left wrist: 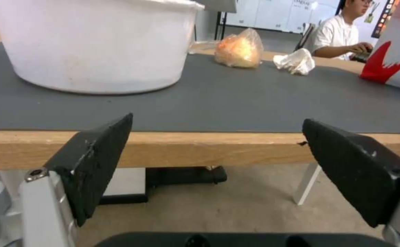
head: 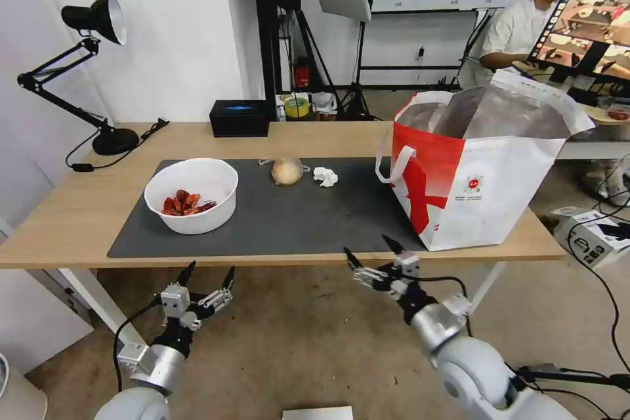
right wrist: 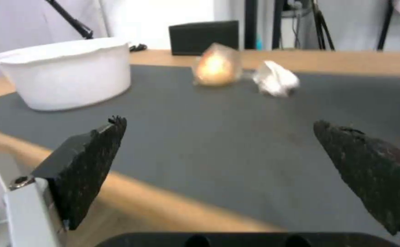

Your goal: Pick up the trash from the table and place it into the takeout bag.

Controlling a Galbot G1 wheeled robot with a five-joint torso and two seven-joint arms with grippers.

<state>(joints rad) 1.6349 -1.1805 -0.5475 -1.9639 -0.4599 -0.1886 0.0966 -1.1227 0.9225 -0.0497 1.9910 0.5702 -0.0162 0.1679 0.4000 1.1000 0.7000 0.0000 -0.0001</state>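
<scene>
On the table [head: 79, 210], a dark grey mat [head: 275, 216] carries the trash. A white round bowl [head: 191, 195] [left wrist: 94, 44] [right wrist: 67, 77] with red shells sits at its left. A beige plastic-wrapped ball [head: 287, 171] [left wrist: 239, 49] [right wrist: 214, 67] and a crumpled white tissue [head: 325, 176] [left wrist: 296, 61] [right wrist: 275, 79] lie near the mat's far edge. The red-and-white takeout bag [head: 485, 170] [left wrist: 392, 65] stands open at the right end. My left gripper [head: 208, 271] [left wrist: 216, 128] is open below the table's front edge. My right gripper [head: 373, 251] [right wrist: 218, 128] is open at the front edge, near the bag.
A black box with a blue top [head: 240, 117] [right wrist: 203, 37] stands at the table's back edge, and a black desk lamp [head: 92, 65] at the back left. A person sits at a monitor [head: 590, 26] behind the bag. Cables and a white device [head: 590, 236] lie at the right.
</scene>
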